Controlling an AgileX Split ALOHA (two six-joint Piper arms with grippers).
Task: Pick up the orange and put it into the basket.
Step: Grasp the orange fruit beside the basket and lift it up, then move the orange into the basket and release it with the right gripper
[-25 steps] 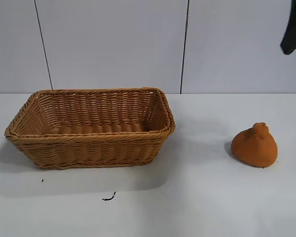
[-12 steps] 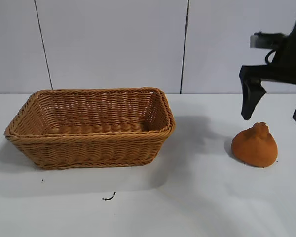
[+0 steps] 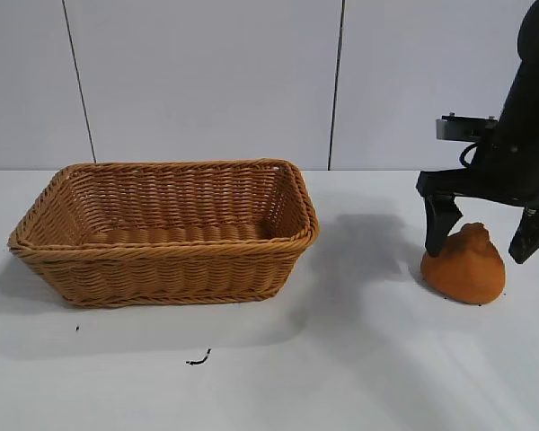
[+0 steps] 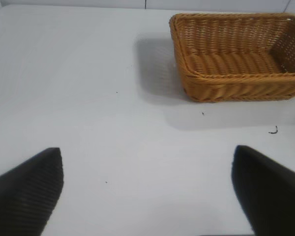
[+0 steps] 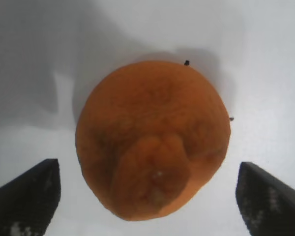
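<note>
The orange sits on the white table at the right, neck up. It also fills the right wrist view. My right gripper is open and hangs over the orange, with one finger on each side of its upper part, apart from the skin. The right wrist view shows the same open gripper with the orange between the fingers. The wicker basket stands empty at the left. My left gripper is open and empty above bare table, out of the exterior view; the basket lies far ahead of it.
A small black squiggle and a dark speck mark the table in front of the basket. A white panelled wall closes the back.
My right arm has come down from the upper right corner to the orange. Its open fingers now straddle the fruit's top. The orange and basket have not moved.
</note>
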